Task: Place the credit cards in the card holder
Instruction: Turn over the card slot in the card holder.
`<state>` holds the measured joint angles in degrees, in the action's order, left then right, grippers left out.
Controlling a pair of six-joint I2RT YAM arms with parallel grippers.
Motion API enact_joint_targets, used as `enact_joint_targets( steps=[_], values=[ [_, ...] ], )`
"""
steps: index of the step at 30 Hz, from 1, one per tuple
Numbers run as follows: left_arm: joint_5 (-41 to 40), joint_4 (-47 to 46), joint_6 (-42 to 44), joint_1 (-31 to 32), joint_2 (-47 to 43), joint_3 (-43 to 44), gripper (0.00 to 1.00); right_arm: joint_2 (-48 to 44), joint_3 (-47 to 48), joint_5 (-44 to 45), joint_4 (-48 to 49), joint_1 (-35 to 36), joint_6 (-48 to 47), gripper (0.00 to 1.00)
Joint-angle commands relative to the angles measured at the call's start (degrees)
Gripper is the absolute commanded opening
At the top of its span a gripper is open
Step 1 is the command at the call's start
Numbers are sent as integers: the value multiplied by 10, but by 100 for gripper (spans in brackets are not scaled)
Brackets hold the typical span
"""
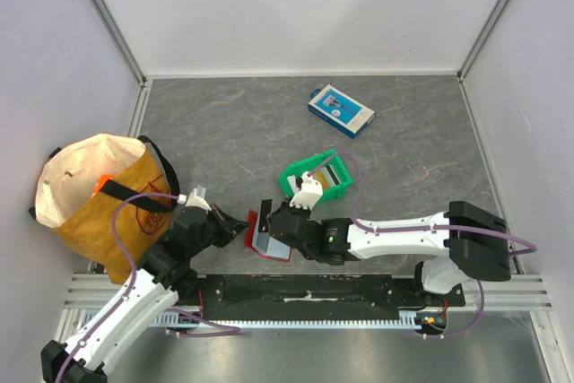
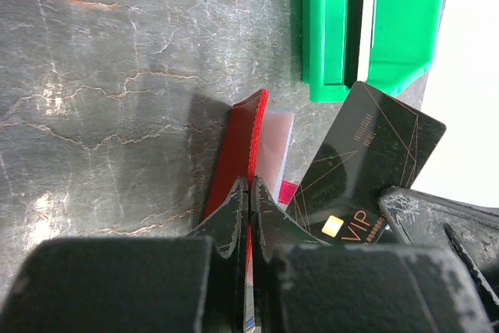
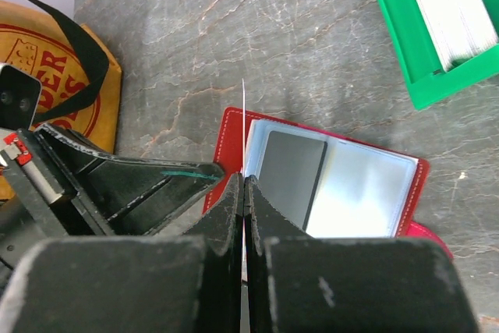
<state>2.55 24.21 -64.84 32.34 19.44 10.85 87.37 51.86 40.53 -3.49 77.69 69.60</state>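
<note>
Nearest the arms, the left jaws are pinched shut on the raised red cover of the card holder (image 2: 240, 146), propping it open on the surface (image 1: 224, 123). Just at 3 o'clock, the right jaws clamp a black VIP card (image 2: 366, 161) over the clear sleeves. One sleeve shows only this card's dark reflection (image 3: 292, 177). To seat this one well, I'd tip its leading edge into an empty sleeve's mouth, slide it flat, and hold the cover steady. Beyond, at 1 o'clock, the green bin (image 2: 313, 37) holds the stacked cards (image 2: 355, 21).
</note>
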Motion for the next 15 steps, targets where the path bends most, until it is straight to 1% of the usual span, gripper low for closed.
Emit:
enact_joint_targets(
  steps=[1,12,15],
  values=[
    [-11,-26,-12,1,4,-2,2,14,31,-7,12,-2,32,0],
    [-10,-30,-17,0,1,-1,2,51,36,-24,11,-4,41,0],
    [-10,-34,-15,1,0,0,2,61,51,-32,7,-3,31,0]
  ],
)
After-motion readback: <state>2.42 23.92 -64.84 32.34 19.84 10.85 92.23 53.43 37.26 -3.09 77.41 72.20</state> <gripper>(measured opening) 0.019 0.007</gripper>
